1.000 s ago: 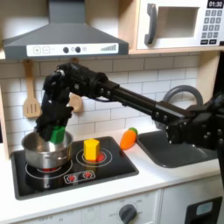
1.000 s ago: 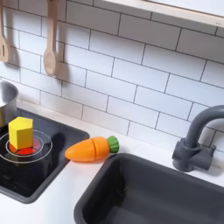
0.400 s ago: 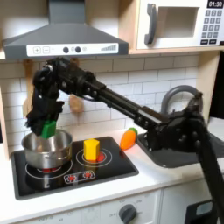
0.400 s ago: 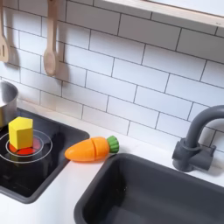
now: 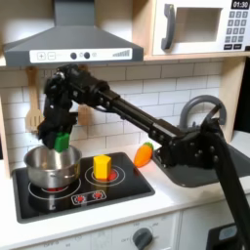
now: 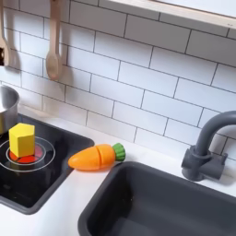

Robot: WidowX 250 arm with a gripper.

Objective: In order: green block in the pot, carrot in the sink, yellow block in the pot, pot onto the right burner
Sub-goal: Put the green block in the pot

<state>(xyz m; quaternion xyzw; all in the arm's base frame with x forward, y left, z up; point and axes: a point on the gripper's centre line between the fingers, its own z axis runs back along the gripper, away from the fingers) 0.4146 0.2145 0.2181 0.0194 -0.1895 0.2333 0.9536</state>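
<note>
The green block (image 5: 62,141), pinched in the closed hand (image 5: 61,135), hangs directly above the silver pot (image 5: 54,168) (yellow block (image 5: 102,167) waits just beside it).

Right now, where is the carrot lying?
The carrot lies on the white counter in both exterior views, between the black cooktop and the sink, its green tip toward the faucet.

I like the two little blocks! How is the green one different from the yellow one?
The green block is bright green and held up in the gripper above the pot. The yellow block is yellow and stands on a red burner ring, untouched. Both are small toy blocks of about the same size.
</note>
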